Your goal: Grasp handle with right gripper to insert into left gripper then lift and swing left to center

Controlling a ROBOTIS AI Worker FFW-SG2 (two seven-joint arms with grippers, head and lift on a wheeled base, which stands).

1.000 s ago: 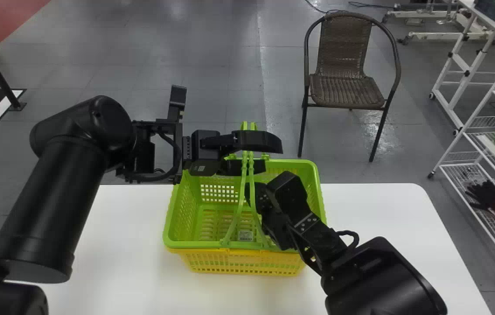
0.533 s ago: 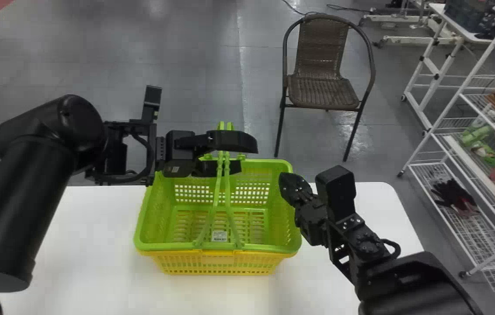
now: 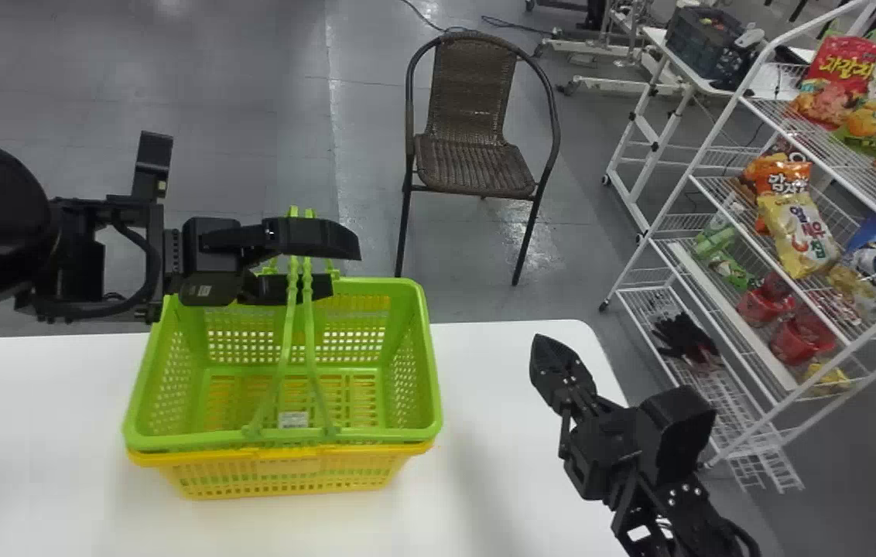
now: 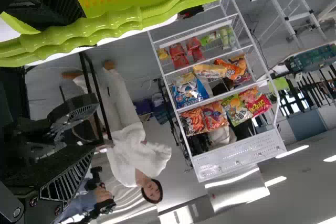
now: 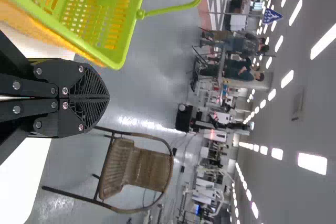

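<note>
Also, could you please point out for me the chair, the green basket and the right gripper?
Chair (image 3: 475,166), head view: on the seat.
Green basket (image 3: 391,437), head view: on the near rim.
Right gripper (image 5: 106,97), right wrist view: where its closed fingertips meet.

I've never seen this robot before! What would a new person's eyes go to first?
First, the bright green plastic basket stacked on a yellow plastic basket. Next, its raised green handles, between the fingers of the robot's black left gripper. Then colourful snack bags on the white wire rack at right.
</note>
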